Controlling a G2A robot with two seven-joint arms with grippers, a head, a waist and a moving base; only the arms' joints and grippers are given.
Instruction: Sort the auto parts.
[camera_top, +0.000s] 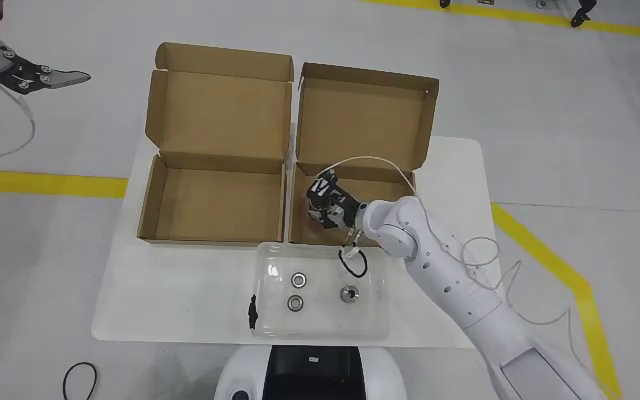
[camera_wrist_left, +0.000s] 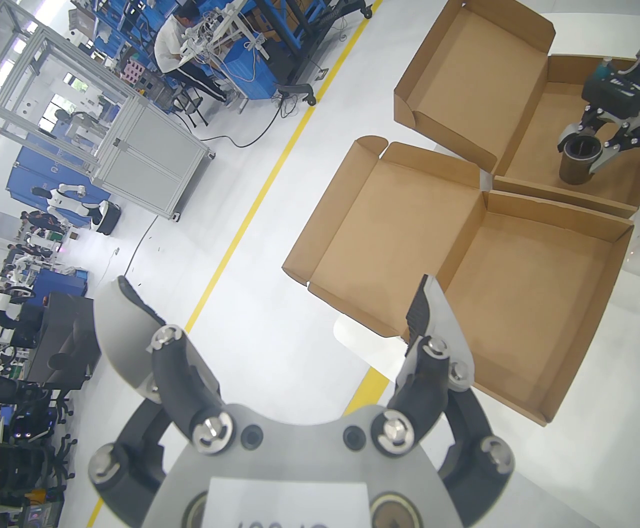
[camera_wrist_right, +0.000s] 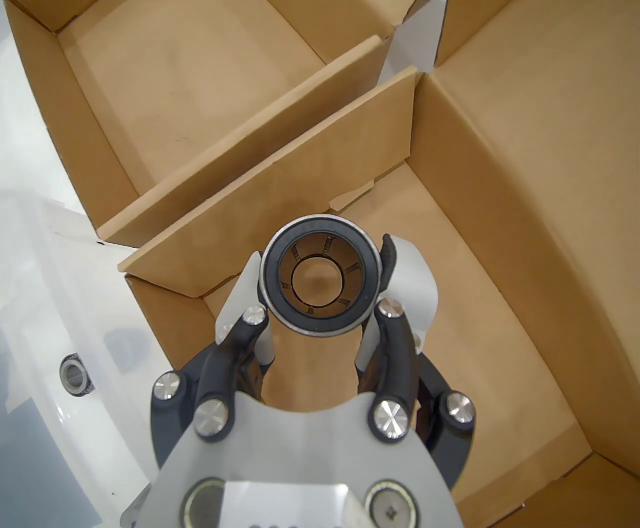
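Table (camera_top: 150, 290), white with rounded corners, stands on a grey floor crossed by yellow lines (camera_top: 50, 183); workbenches and blue cabinets fill the hall behind. On it two open cardboard boxes sit side by side, the left box (camera_top: 215, 205) and the right box (camera_top: 365, 120), with a clear plastic tray (camera_top: 372, 312) in front holding small metal parts (camera_top: 298, 280). My right gripper (camera_wrist_right: 325, 260) clamps a cylindrical bearing (camera_wrist_right: 320, 325) upright inside the right box: dark sleeve, bright metal rim, rollers lining its bore. My left gripper (camera_wrist_left: 270, 292) hangs with fingers spread wide, well off the table's left side.
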